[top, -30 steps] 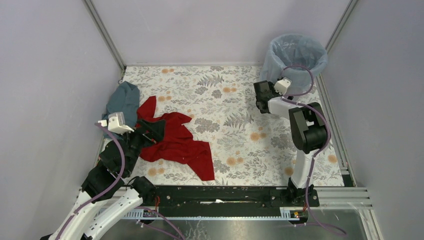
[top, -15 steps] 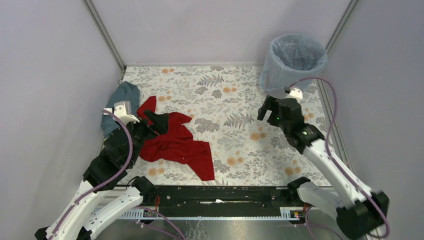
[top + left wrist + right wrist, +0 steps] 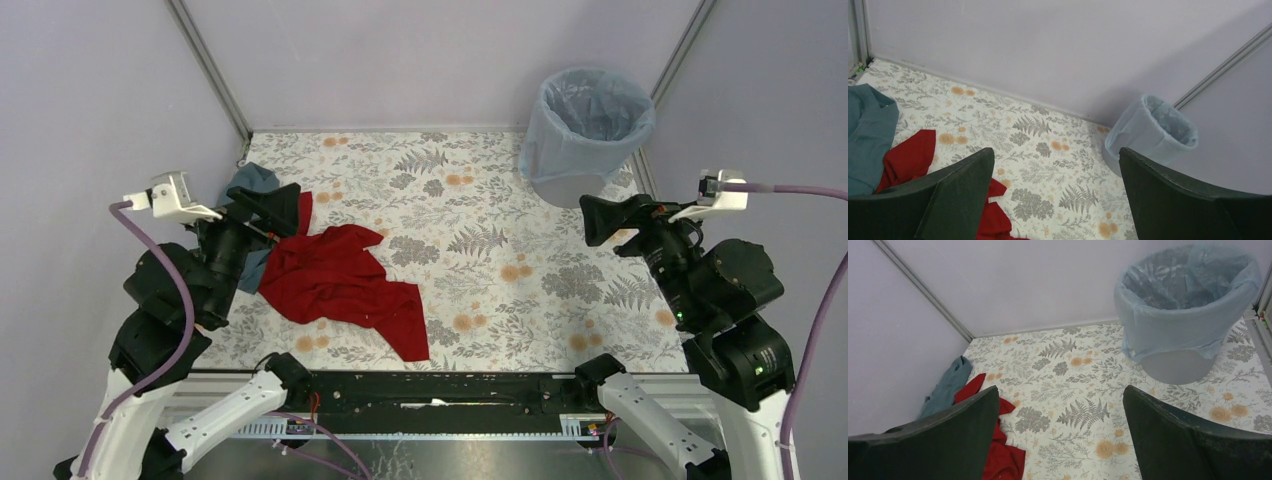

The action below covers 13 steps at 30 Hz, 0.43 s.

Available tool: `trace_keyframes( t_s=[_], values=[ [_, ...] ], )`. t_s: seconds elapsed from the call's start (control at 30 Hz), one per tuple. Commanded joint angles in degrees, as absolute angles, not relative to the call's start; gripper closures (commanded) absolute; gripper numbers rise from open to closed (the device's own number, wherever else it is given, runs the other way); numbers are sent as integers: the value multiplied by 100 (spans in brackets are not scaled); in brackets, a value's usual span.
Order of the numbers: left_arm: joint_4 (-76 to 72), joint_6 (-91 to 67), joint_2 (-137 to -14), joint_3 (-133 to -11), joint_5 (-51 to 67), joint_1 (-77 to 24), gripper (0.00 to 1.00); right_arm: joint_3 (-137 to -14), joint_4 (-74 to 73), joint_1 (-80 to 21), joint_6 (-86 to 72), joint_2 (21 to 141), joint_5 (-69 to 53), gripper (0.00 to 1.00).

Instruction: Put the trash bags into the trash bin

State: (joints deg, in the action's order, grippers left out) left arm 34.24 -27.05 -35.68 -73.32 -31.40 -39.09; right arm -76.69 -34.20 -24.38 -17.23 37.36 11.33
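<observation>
The trash bin (image 3: 572, 188), a round light grey bucket, stands upright in the far right corner. The pale blue trash bag (image 3: 590, 108) lines it, its film folded out over the rim and hanging down the walls. The right wrist view shows the bag (image 3: 1178, 325) open-mouthed, with the bin's bare grey wall (image 3: 1175, 367) below it. My right gripper (image 3: 600, 218) hangs open and empty in the air, in front of the bin and apart from it. My left gripper (image 3: 272, 205) is open and empty, raised over the cloths at the left. Beyond its right finger, the left wrist view shows the bag (image 3: 1148, 131) far off.
A red cloth (image 3: 345, 285) lies spread on the floral tabletop (image 3: 470, 250) at left centre. A teal-grey cloth (image 3: 250, 180) is bunched against the left wall, partly behind my left gripper. Pale walls close in the table on three sides.
Both arms have moved up. The right gripper has left the bin's side and the left has risen off the red cloth. Both stay open.
</observation>
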Motion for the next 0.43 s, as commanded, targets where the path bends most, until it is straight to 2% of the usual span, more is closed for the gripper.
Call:
trace_keyframes(
  t_s=[0.0,0.4],
  values=[
    [3489,-2569,-3750,-7738,-3287,-3928,1,-7856,-3632,-2443,-1455,3677,1062,0],
    [3546,-2663,-3793,-7774,-3347,-3924,1,-7576,-3426,-2439,-1597,3396,1331,0]
  ],
)
